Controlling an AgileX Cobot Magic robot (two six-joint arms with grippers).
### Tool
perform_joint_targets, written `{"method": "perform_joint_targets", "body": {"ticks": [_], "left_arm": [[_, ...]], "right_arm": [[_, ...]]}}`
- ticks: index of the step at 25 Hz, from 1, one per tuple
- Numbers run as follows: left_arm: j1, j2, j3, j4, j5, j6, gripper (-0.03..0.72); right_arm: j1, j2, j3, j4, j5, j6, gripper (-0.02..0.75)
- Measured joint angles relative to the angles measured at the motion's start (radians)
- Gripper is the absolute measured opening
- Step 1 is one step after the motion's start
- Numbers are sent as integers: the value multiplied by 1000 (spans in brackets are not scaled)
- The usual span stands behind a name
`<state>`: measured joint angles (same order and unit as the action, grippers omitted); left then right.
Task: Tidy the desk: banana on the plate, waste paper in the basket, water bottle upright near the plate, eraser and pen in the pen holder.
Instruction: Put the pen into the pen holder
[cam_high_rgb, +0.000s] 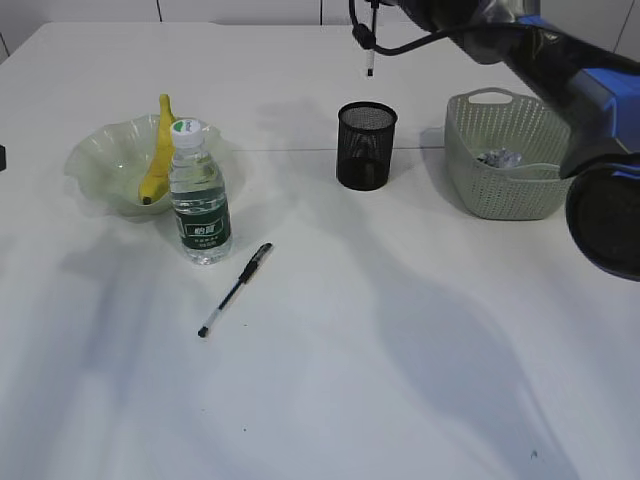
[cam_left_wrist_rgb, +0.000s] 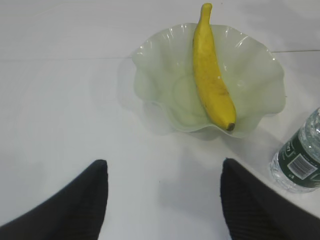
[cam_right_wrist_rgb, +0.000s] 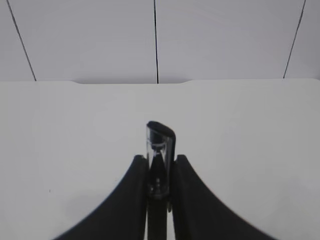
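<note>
Black-and-blue arm (cam_high_rgb: 560, 60), black cable (cam_high_rgb: 400, 45)

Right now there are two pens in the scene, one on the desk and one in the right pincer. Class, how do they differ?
The pen on the desk lies flat and slanted, free of any grip; the pen in the right pincer hangs upright, clamped above the pen holder. The desk pen sits near the water bottle; the held pen is airborne. Both look dark and slim.
</note>
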<state>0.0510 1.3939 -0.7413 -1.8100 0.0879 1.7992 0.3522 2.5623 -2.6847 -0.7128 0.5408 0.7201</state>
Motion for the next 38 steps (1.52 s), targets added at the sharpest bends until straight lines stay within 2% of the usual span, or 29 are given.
{"method": "perform_joint_targets", "body": {"ticks": [38], "left_arm": [[0, 1, 0, 7, 0, 2, 496]], "right_arm": [[-8, 142, 0, 18, 69, 0, 76]]}}
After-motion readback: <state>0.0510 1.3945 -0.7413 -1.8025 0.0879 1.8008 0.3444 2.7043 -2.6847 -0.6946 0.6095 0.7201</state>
